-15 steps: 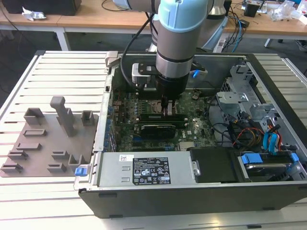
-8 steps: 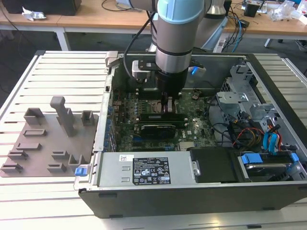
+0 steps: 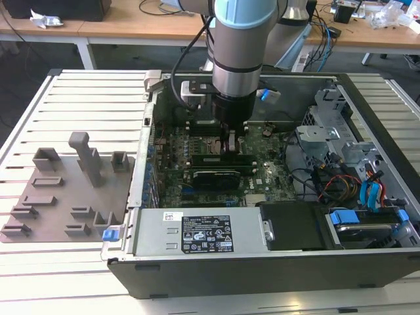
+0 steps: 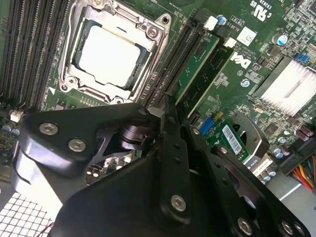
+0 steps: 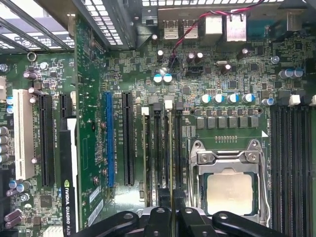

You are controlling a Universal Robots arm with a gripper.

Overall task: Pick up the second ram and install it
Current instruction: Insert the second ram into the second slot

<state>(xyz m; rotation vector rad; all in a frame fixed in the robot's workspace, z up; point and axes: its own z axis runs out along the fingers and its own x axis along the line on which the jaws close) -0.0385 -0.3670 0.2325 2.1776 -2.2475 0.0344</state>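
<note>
Inside the open black computer case, lying on its side on a slatted white table, my grey robot arm reaches straight down over the green motherboard. Its black gripper sits low over the memory slots beside the square silver processor socket.

In the first wrist view, the gripper's two black fingers are closed together above a row of long black memory slots, and a thin green memory stick, the second ram, stands edge-up in the slot below them. The jaws look closed down around the stick's near end, though I cannot tell whether they grip it or merely rest on its top edge. In the second wrist view, two green sticks sit in slots next to the socket, with an empty slot between them.

I judge the stick is in its slot and being seated. To do this well, I would press squarely down, keep the stick upright, and watch that the white end latches snap inward. Uneven pressure could leave one end raised.

On the exterior view's left, grey plastic holder blocks stand on a flat grey base.
</note>
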